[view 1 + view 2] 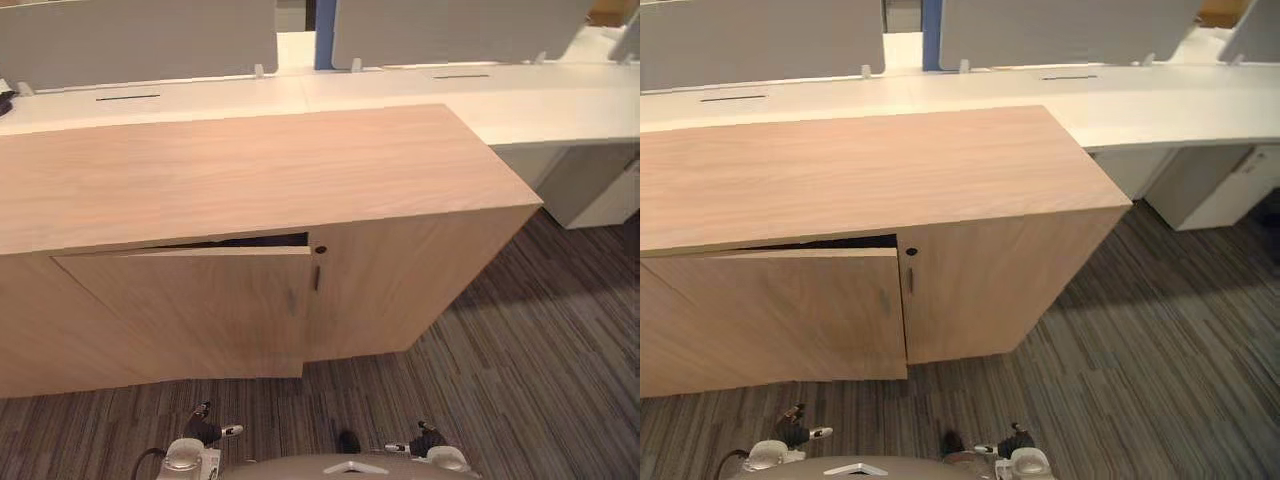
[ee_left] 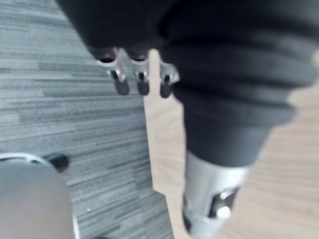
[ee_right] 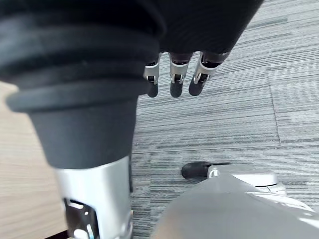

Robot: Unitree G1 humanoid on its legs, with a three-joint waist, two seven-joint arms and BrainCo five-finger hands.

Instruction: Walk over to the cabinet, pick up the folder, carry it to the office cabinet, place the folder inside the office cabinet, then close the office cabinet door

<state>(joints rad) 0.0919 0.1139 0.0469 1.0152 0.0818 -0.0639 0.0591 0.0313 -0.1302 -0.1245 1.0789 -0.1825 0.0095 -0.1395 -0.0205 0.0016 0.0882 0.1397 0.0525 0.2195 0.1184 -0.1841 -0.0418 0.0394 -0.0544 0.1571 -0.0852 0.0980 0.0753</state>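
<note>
A long light-wood office cabinet [image 1: 260,180] stands ahead of both hands, its wood close beside each. Grey striped carpet [image 1: 520,380] lies below them. Beyond the cabinet runs a white surface [image 1: 520,100] with grey panels [image 1: 140,40]. The cabinet's wooden door [image 1: 200,310] stands slightly ajar. The left hand [image 2: 142,82] and right hand [image 3: 175,79] hang with straight fingers, holding nothing.

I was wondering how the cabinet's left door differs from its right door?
The left door stands ajar, swung outward with a dark gap along its top; the right door sits flush and shut. The right door bears a dark keyhole near its inner edge; the left door shows none. Both share the same light wood grain.
</note>
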